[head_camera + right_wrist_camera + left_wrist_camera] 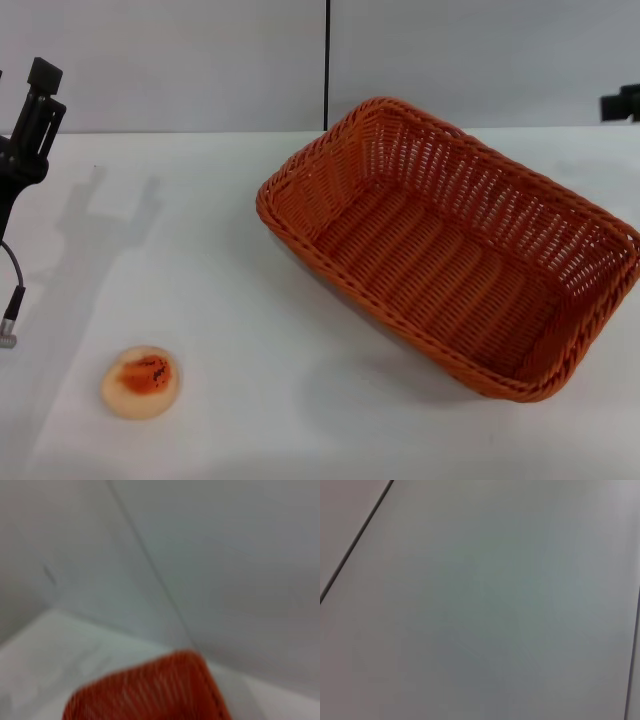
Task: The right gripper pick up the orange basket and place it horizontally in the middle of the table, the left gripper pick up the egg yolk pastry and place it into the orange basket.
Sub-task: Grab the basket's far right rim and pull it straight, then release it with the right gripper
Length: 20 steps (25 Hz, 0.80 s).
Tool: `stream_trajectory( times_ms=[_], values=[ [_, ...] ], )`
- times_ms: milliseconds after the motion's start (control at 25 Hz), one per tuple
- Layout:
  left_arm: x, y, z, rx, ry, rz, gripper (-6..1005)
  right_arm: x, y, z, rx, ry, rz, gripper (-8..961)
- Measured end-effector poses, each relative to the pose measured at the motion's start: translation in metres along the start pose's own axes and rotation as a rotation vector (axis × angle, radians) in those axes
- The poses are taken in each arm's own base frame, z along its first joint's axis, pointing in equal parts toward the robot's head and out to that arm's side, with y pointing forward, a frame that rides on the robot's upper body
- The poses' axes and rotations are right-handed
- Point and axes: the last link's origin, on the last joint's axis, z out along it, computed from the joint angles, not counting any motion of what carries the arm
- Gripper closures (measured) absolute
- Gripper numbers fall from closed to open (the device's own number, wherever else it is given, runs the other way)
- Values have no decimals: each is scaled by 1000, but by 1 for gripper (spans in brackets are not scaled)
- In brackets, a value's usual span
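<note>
Head view shows the orange basket [455, 255] resting askew on the table's [230, 260] right half, long axis diagonal, nearest the right gripper [622, 103], barely visible at the far right edge. The egg yolk pastry [141, 381] lies front-left, below the raised left gripper [35, 100]. The left gripper is open; I cannot tell the right one's opening.

A: What's behind it all?
B: A grey wall [170, 60], with a dark vertical seam [326, 60] running down it.
A: Anything else?
B: Soft shadows [95, 230] lying on the white surface at left.
</note>
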Motion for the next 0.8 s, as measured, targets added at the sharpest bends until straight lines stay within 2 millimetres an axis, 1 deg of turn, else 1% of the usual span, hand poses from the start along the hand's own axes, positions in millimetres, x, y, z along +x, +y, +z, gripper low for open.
stream_trajectory(
  times_ms=[40,80,120,280,400,640,680,800],
  values=[
    [0,0,0,0,0,0,215,-2,1,4,-1,29,-11,514],
    [0,0,-2,0,-2,0,215,-5,4,14,-1,80,-33,513],
    [0,0,-2,0,-3,-1,215,-5,4,14,-1,80,-33,469],
    [-1,1,-4,-5,-10,-2,215,-10,8,28,9,159,-68,292],
    [-1,1,-5,-5,-12,-2,215,-12,8,32,17,179,-74,149],
    [-2,1,-3,-13,-20,0,215,-12,7,42,56,253,-93,151],
    [-2,1,-3,-15,-19,-1,215,-10,7,47,61,283,-98,151],
    [-2,1,-2,-16,-19,-2,215,-8,7,52,69,309,-96,152]
  ],
)
